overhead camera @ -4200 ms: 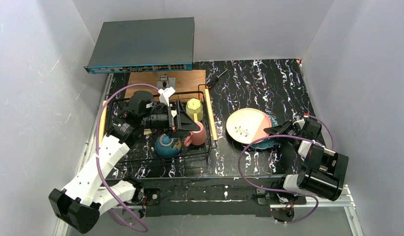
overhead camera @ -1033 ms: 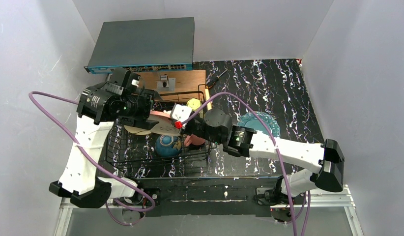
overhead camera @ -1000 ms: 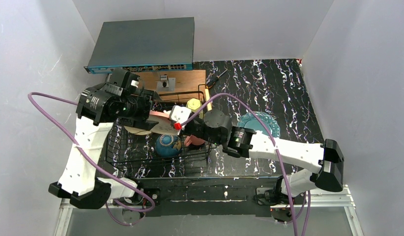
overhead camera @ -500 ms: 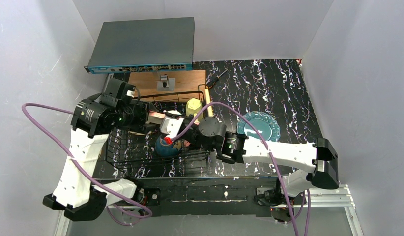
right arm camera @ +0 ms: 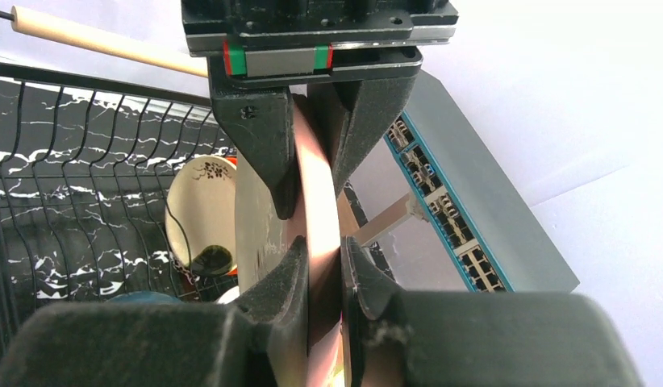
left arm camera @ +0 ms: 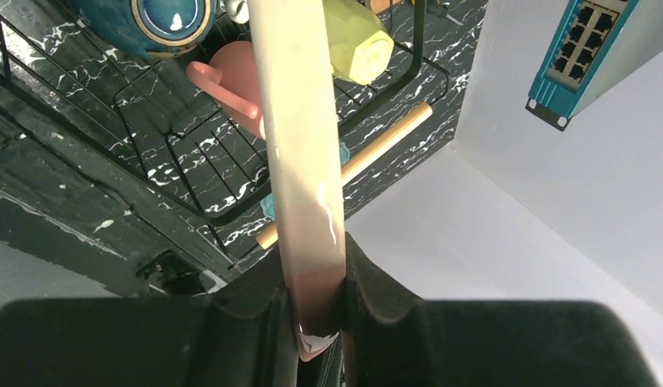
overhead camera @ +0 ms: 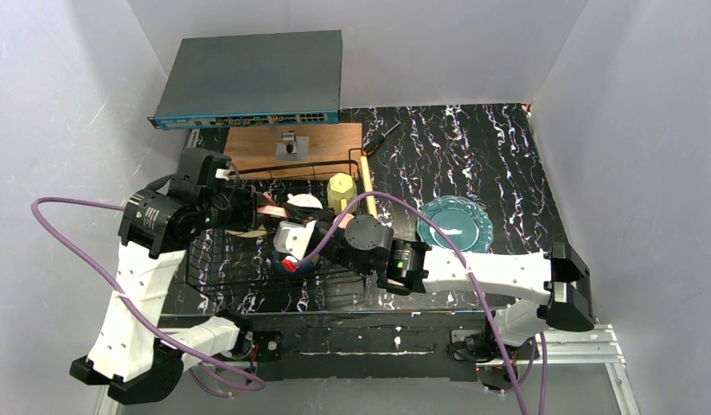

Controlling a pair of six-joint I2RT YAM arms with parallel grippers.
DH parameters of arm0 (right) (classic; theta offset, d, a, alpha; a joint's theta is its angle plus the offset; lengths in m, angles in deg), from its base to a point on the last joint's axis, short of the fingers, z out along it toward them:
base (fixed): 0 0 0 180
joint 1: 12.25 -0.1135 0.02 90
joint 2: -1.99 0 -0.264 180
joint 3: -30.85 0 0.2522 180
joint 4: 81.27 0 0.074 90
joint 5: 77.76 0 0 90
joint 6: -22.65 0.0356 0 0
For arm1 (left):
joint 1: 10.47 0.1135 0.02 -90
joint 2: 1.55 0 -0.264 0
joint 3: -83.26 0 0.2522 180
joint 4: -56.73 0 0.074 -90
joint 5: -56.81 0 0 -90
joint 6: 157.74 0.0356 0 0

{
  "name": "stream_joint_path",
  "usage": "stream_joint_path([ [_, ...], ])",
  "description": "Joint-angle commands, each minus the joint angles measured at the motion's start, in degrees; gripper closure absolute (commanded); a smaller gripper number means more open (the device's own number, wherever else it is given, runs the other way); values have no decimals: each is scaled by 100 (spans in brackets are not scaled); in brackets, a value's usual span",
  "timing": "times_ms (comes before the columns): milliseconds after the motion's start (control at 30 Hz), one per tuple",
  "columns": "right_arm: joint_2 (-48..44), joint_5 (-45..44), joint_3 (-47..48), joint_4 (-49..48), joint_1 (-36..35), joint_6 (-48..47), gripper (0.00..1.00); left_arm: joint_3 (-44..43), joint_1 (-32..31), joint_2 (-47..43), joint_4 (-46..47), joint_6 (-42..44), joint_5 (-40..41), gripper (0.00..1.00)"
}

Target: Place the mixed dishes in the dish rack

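Note:
A round plate [left arm camera: 300, 161], cream shading to orange-pink, hangs on edge over the black wire dish rack [overhead camera: 317, 164]. My left gripper [left arm camera: 314, 266] is shut on one rim of the plate, and my right gripper [right arm camera: 322, 246] is shut on the same rim. In the top view the left gripper [overhead camera: 253, 214] and the right gripper [overhead camera: 283, 226] meet above the rack's middle. The rack holds a yellow-green mug [overhead camera: 341, 192], a pink mug [left arm camera: 231, 81], a blue bowl [left arm camera: 159, 20] and a white cup [right arm camera: 203, 214]. A teal plate [overhead camera: 456, 225] lies on the table to the right.
A grey network switch [overhead camera: 253, 78] stands at the back, with a brown wooden board [overhead camera: 257, 138] before it carrying a small metal piece [overhead camera: 291, 145]. A black tool [overhead camera: 382, 137] lies beside the board. Purple cables loop over both arms. White walls close in left and right.
Both arms have carried the plate lower and nearer over the rack. My left gripper's jaws have closed onto the plate's rim; the right gripper has kept its hold.

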Motion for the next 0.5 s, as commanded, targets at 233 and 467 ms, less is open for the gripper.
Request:
stream_joint_path([
  [233, -106, -458, 372, -1442, 5, -121, 57, -376, 29, -168, -194, 505, 815, 100],
  [467, -477, -745, 24, -1473, 5, 411, 15, -387, 35, -117, -202, 870, 1166, 100],
])
